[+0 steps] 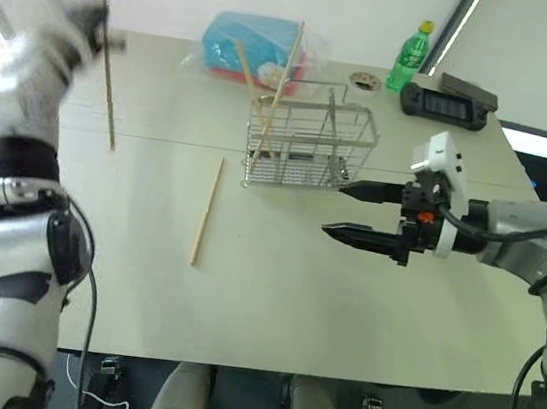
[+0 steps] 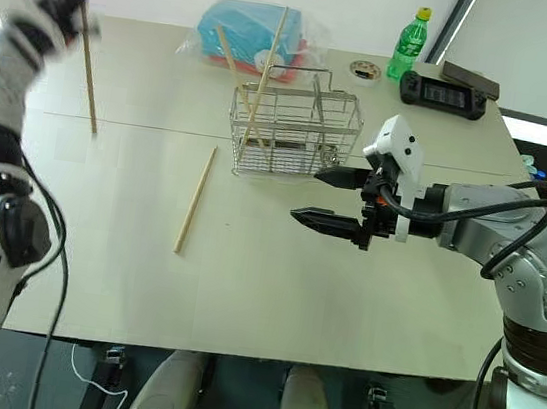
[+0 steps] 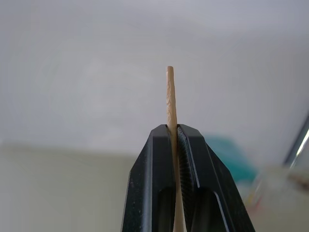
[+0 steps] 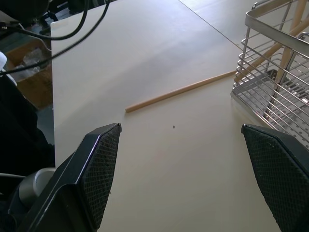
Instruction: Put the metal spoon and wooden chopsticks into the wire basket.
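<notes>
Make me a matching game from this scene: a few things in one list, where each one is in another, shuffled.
Things:
1. chopstick
2. chopstick
3. two chopsticks
4. green bottle

Places:
A. standing in the wire basket
B. pinched in the shut left fingers
C. at the table's far edge
D. lying flat on the table

Pairs: 1-B, 2-D, 3-A, 4-C
</notes>
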`<state>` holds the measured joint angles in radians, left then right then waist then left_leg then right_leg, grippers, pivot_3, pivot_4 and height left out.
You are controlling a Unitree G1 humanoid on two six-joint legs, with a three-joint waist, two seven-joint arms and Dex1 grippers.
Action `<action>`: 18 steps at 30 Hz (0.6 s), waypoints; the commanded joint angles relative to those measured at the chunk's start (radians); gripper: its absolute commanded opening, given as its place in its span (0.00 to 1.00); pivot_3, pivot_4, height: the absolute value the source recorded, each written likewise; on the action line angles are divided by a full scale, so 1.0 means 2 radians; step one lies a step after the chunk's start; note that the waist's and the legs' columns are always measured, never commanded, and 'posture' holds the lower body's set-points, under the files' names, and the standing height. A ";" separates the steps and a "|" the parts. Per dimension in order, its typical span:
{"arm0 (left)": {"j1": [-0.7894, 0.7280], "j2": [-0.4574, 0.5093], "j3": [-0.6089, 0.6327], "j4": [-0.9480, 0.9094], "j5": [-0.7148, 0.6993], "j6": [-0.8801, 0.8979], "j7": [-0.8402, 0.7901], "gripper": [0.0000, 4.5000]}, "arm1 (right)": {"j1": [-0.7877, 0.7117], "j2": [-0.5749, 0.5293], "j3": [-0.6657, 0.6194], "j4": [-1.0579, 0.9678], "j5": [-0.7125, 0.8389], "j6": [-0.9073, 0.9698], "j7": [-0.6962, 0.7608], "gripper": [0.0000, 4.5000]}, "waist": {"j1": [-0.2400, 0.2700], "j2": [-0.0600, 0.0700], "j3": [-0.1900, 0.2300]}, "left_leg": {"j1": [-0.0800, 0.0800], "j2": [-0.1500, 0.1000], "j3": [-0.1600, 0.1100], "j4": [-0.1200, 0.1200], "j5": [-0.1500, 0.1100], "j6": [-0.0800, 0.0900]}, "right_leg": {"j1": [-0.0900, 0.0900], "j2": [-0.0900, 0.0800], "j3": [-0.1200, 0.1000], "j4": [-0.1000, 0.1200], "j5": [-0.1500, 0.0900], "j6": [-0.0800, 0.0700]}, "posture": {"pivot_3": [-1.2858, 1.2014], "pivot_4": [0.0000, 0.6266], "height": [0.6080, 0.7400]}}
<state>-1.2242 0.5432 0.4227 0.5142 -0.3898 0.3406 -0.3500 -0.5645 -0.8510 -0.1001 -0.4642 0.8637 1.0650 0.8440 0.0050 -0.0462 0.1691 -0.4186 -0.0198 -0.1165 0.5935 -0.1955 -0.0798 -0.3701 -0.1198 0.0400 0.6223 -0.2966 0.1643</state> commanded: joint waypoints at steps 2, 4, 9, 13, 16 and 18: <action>-0.067 -0.054 0.007 -0.007 -0.043 -0.035 0.016 0.00 | 0.000 0.003 -0.023 -0.015 0.015 0.000 -0.021 0.92 | 0.002 0.003 -0.001 | 0.001 0.000 0.000 0.000 0.000 0.000 | 0.002 0.000 0.000 -0.001 0.000 0.000 | 0.52 0.24 0.78; -0.097 -0.083 -0.003 0.039 -0.039 -0.066 0.007 0.00 | 0.004 0.008 -0.026 -0.025 0.025 0.004 -0.033 0.92 | 0.002 0.003 -0.001 | 0.005 0.000 0.000 -0.001 0.000 0.000 | 0.005 0.000 0.000 -0.001 0.000 0.001 | 0.52 0.24 0.78; -0.127 -0.131 -0.026 0.163 -0.014 -0.157 -0.032 0.00 | 0.017 0.020 -0.042 -0.048 0.052 0.016 -0.074 0.92 | 0.000 0.003 0.000 | 0.005 0.000 0.000 0.000 0.000 0.000 | 0.006 0.000 0.000 -0.003 0.000 0.001 | 0.52 0.24 0.78; -0.132 -0.155 -0.040 0.229 0.005 -0.208 -0.051 0.00 | 0.030 0.027 -0.055 -0.065 0.073 0.024 -0.109 0.92 | -0.003 0.003 0.000 | 0.003 0.000 0.000 -0.001 0.000 0.001 | 0.004 0.000 0.000 -0.003 0.000 0.001 | 0.52 0.24 0.78; -0.135 -0.174 -0.042 0.259 0.008 -0.224 -0.062 0.00 | 0.040 0.029 -0.063 -0.076 0.088 0.027 -0.131 0.92 | -0.006 0.003 0.000 | 0.003 0.000 0.000 -0.001 0.000 0.001 | 0.004 0.000 0.000 -0.003 0.000 0.001 | 0.52 0.24 0.78; -0.136 -0.186 -0.046 0.269 0.012 -0.235 -0.067 0.00 | 0.045 0.029 -0.068 -0.081 0.097 0.028 -0.145 0.92 | -0.007 0.003 0.000 | 0.003 0.000 0.000 -0.001 -0.001 0.001 | 0.004 0.000 0.000 -0.003 0.000 0.001 | 0.52 0.24 0.78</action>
<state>-1.4410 0.1766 0.3441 1.0650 -0.3777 -0.0916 -0.4665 -0.4729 -0.7968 -0.1925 -0.5926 1.0284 1.1235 0.5760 -0.0096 -0.0403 0.1690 -0.4122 -0.0195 -0.1158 0.5917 -0.1966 -0.0775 -0.3620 -0.1193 0.0393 0.6162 -0.2968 0.1661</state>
